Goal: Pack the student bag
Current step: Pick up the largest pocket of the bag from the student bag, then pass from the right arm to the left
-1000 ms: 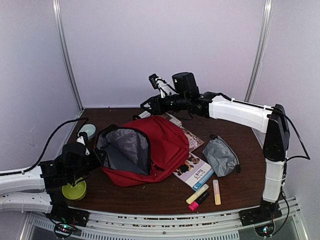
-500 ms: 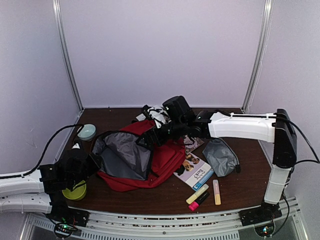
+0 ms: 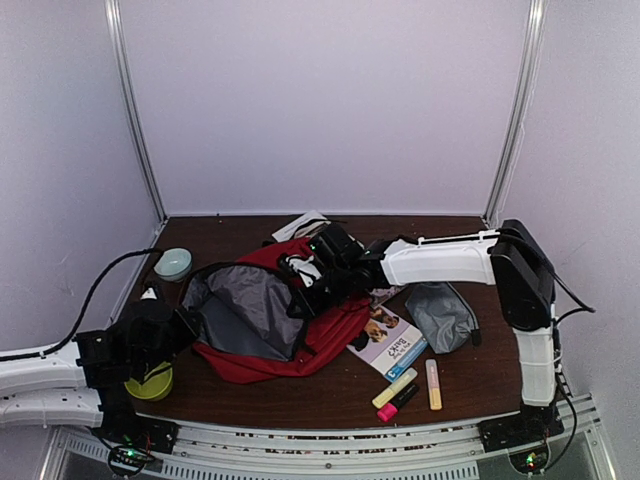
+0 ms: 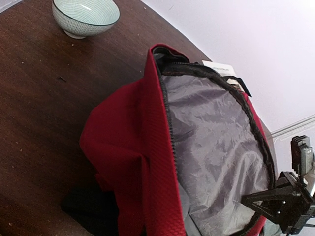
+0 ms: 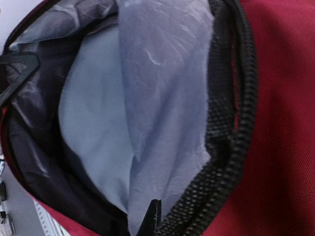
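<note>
The student bag (image 3: pixel 335 300) lies on its side mid-table, red with a grey lining (image 3: pixel 245 310), its mouth facing left and gaping wide. My left gripper (image 3: pixel 185 322) is shut on the mouth's left red rim (image 4: pixel 147 162); its fingers are hidden under the fabric in the left wrist view. My right gripper (image 3: pixel 300 290) sits at the mouth's right rim. Its fingertips (image 5: pixel 153 216) are pressed together just inside the black zip edge (image 5: pixel 231 128), and the folds of the grey lining (image 5: pixel 162 98) converge on them.
Right of the bag lie a grey zip pouch (image 3: pixel 440 315), a book (image 3: pixel 388 340) and highlighters (image 3: pixel 433 384) near the front edge. A pale bowl (image 3: pixel 173 263) (image 4: pixel 86 16) stands at the left, a green bowl (image 3: pixel 150 382) by the left arm, and a white paper (image 3: pixel 300 225) behind the bag.
My right arm came down from above the back of the table to the bag's mouth, and its jaws opened wide, then shut at the rim. The mouth now gapes wider.
</note>
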Robot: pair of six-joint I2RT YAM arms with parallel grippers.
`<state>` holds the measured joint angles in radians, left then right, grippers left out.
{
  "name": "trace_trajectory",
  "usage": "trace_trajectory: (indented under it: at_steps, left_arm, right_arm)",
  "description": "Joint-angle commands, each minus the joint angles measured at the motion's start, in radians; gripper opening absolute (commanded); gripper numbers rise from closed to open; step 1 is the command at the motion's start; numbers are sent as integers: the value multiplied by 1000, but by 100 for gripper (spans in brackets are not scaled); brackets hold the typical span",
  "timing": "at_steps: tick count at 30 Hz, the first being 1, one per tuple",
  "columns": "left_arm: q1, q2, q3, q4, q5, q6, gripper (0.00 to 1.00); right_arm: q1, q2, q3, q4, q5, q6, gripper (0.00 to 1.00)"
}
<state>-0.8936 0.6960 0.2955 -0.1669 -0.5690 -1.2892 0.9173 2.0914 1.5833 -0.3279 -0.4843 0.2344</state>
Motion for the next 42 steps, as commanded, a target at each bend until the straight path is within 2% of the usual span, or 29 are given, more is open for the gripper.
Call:
trace_trajectory:
  at_steps: [1, 3, 4, 5, 6, 7, 8, 9, 12, 14, 16, 19, 21, 23, 29, 35, 39, 41, 42]
  left_arm:
    - [-12, -76, -75, 150, 9, 81, 0]
    - [-16, -115, -101, 249, 63, 186, 0]
    - [-17, -130, -92, 263, 93, 256, 7]
    - [-18, -145, -71, 250, 126, 337, 28]
    - [-20, -158, -38, 215, 149, 420, 54]
    - [-22, -170, 10, 159, 172, 497, 72]
    - [-22, -186, 52, 112, 199, 575, 81]
    - [-22, -205, 93, 75, 236, 660, 85]
    - [-22, -270, 203, 36, 366, 890, 89]
    - [-22, -283, 281, 3, 443, 1029, 86]
    - [-22, -246, 371, -76, 539, 1163, 84]
    - [-22, -158, 524, -205, 725, 1329, 89]
    - [-22, -112, 606, -255, 799, 1395, 93]
    - [-22, -79, 663, -262, 791, 1435, 97]
    - [-20, 128, 762, -364, 595, 1634, 98]
    - [-8, 382, 823, -395, 762, 1779, 98]
    - [17, 464, 812, -204, 570, 1789, 98]
    - [80, 483, 798, -112, 536, 1756, 97]
    - [111, 491, 793, -76, 543, 1731, 92]
  right_arm:
    - [-37, -157, 58, 48, -80, -2, 0]
    - [-65, -211, 93, 30, -90, -25, 0]
    - [-76, -235, 117, 9, -93, -49, 0]
    - [-82, -258, 143, -21, -94, -83, 0]
    - [-86, -277, 173, -59, -94, -130, 0]
    - [-86, -291, 200, -101, -93, -188, 0]
    - [-86, -306, 220, -142, -96, -255, 0]
    - [-85, -318, 233, -181, -102, -316, 0]
    - [-86, -335, 297, -337, -162, -510, 0]
    - [-85, -333, 348, -435, -219, -614, 0]
    - [-85, -330, 380, -509, -268, -713, 0]
    - [-86, -314, 424, -588, -306, -806, 0]
    - [-86, -299, 465, -640, -311, -838, 0]
    - [-86, -291, 477, -668, -315, -857, 0]
    - [-86, -321, 430, -656, -332, -866, 0]
    - [-85, -356, 365, -590, -322, -812, 0]
    - [-84, -383, 333, -571, -344, -810, 0]
    - [-84, -398, 314, -556, -356, -805, 0]
    - [-85, -407, 299, -543, -361, -800, 0]
